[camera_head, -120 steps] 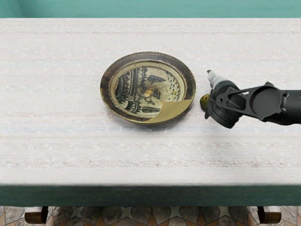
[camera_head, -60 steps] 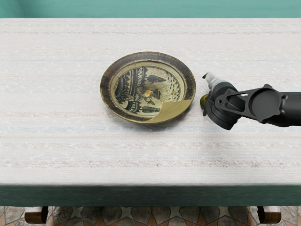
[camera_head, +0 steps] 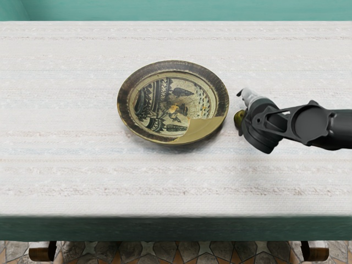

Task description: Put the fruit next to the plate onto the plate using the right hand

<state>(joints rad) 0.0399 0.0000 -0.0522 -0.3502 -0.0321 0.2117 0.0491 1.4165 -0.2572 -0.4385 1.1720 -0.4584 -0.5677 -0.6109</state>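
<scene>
A dark-rimmed plate (camera_head: 172,102) with a black-and-yellow painted pattern sits at the middle of the white table. Just off its right rim a small olive-yellow fruit (camera_head: 239,116) peeks out from under my right hand (camera_head: 250,113). The hand's black arm (camera_head: 313,125) comes in from the right edge. The hand sits over the fruit and hides most of it, and its dark wrist blocks any view of the grip. The fruit stays beside the plate at table level.
The white cloth-covered table (camera_head: 82,154) stretches wide on both sides of the plate. Its front edge (camera_head: 176,215) runs along the bottom, and a teal wall rises behind the far edge.
The right hand has shifted slightly left and lower, closing in over the fruit. The plate and the fruit have not moved.
</scene>
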